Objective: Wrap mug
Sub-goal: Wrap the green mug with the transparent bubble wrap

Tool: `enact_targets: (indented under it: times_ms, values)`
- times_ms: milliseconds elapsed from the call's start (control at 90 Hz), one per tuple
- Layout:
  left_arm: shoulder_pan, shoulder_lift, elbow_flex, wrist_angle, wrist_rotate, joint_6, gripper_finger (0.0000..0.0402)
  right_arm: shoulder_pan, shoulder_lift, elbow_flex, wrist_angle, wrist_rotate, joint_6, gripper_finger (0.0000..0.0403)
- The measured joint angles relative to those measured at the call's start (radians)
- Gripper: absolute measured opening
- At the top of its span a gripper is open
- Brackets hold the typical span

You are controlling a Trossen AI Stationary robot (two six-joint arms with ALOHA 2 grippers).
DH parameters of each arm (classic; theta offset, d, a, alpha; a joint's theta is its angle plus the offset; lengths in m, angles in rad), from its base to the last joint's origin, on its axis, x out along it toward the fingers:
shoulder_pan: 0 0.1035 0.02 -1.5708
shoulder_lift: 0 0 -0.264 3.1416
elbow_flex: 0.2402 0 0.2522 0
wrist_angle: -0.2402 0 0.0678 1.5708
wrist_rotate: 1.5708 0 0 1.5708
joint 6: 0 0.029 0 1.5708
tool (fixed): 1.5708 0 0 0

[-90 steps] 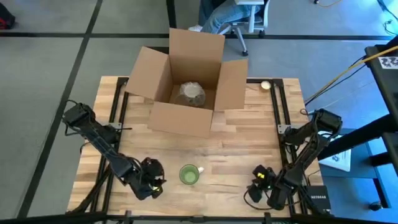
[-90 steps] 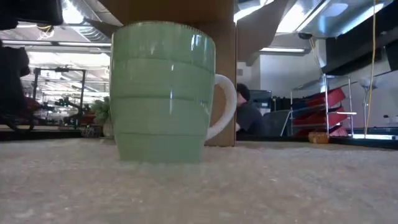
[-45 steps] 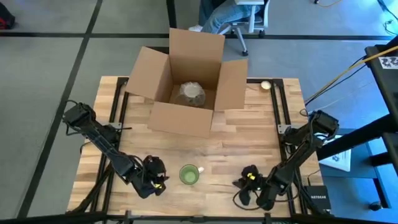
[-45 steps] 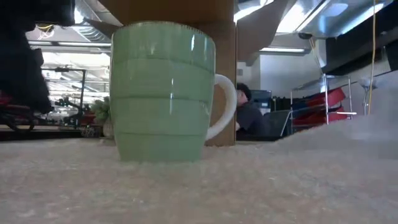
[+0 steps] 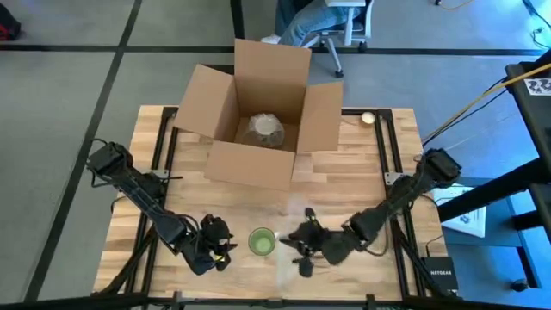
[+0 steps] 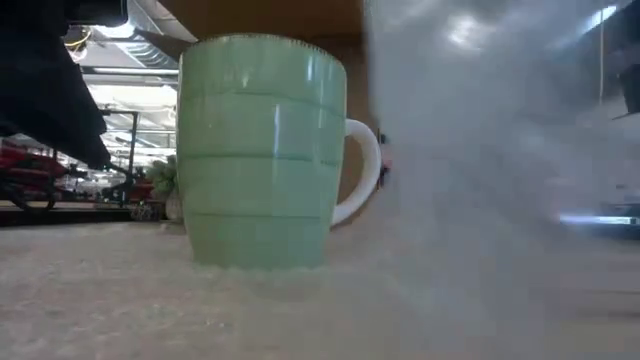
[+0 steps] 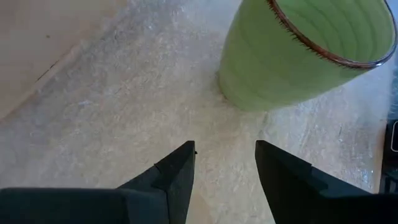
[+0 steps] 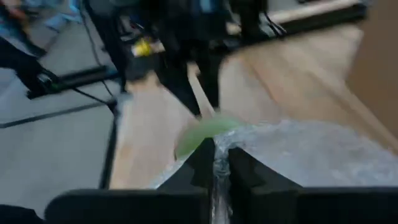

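So far the wrapping has only just begun, as I read it. On the left, the left gripper point(image 5: 222, 251) sits low at the near edge of the desk point(image 5: 344, 185), its two fingers spread apart with nothing between them, pointing at the mug point(image 5: 262, 242), which stands upright just ahead of it on a sheet of bubble wrap point(image 7: 124, 99). No wrap covers the mug's left side, and its rim and inside show bare and green from above.

On the mug's other side, the right gripper point(image 5: 301, 244) has its fingers pinched shut on an edge of the bubble wrap, which it holds lifted off the desk close beside the pale handle point(image 6: 362, 175); from desk height the raised sheet hangs like a cloudy curtain just right of the mug.

Beyond both grippers, an open cardboard box point(image 5: 258, 116) waits with a wrapped bundle inside.

Folding the sheet over, closing it round the mug and tucking the left side all seem left to do.
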Motion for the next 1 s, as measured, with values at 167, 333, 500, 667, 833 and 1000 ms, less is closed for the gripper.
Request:
enact_targets:
  times_ms: [167, 333, 500, 667, 833, 1000]
  values:
    - [0.001, -0.003, 0.043, 0.0, -0.007, 0.032, 0.0153, -0.076, 0.104, 0.051, 0.171, -0.172, -0.103, 0.0001]
    - [0.008, -0.039, 0.117, -0.006, -0.014, 0.139, 0.0153, -0.118, 0.193, 0.136, 0.126, -0.235, -0.134, 0.0001]
    - [0.02, -0.059, 0.183, -0.01, -0.034, 0.252, 0.0153, -0.141, 0.254, 0.175, 0.106, -0.27, -0.135, 0.0001]
    - [0.045, -0.063, 0.207, -0.006, -0.07, 0.307, 0.0153, -0.141, 0.291, 0.18, 0.099, -0.28, -0.131, 0.0001]
    - [0.076, -0.052, 0.208, -0.008, -0.106, 0.349, 0.0153, -0.141, 0.304, 0.18, 0.077, -0.313, -0.127, 0.0001]
    - [0.127, 0.027, 0.208, -0.01, -0.042, 0.353, 0.0153, -0.139, 0.304, 0.18, 0.074, -0.314, -0.126, 0.0001]
